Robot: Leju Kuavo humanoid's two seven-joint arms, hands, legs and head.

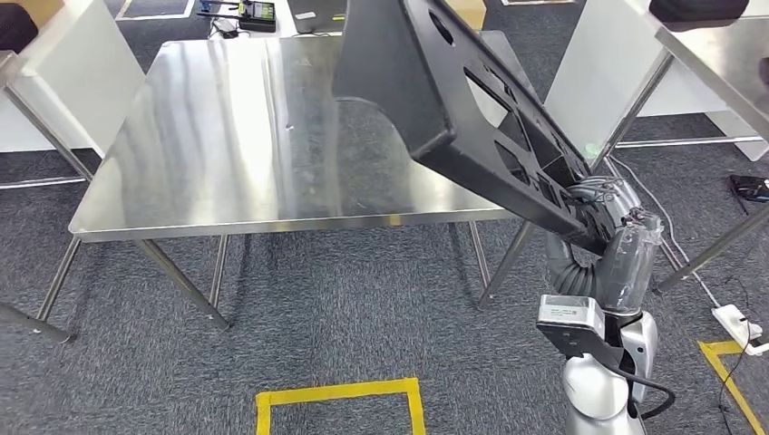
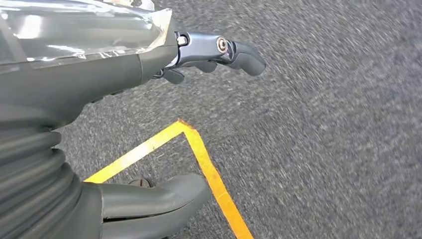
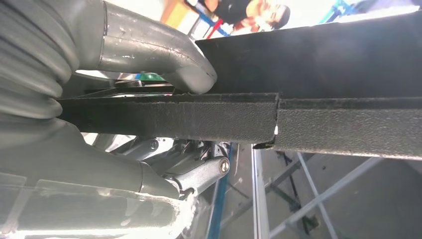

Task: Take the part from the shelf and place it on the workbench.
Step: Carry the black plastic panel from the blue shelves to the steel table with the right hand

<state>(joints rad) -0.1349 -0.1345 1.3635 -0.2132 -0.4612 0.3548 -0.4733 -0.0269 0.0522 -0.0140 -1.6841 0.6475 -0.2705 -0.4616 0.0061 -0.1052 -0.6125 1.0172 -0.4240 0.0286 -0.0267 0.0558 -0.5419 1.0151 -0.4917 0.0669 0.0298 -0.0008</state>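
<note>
A: Part location?
B: Large black flat plastic part with cut-out openings (image 1: 472, 100), tilted, held in the air over the right end of the bare stainless-steel surface (image 1: 236, 136). Upper end high above that surface, lower end just past its right front corner.
A: Who has it?
B: Right hand (image 1: 606, 207) grips the lower edge. Right wrist view: thick grey thumb (image 3: 164, 55) on one face of the edge, darker fingers (image 3: 199, 172) on the other.
A: Left hand?
B: Left hand (image 2: 124, 129) hangs over grey carpet floor (image 2: 323, 124), holding nothing; thumb and fingers apart. Yellow tape corner (image 2: 191, 134) on the carpet beneath it.
A: Surroundings?
B: Another yellow tape outline (image 1: 340, 399) on the floor before the surface. White cable (image 1: 725, 313) at right.
</note>
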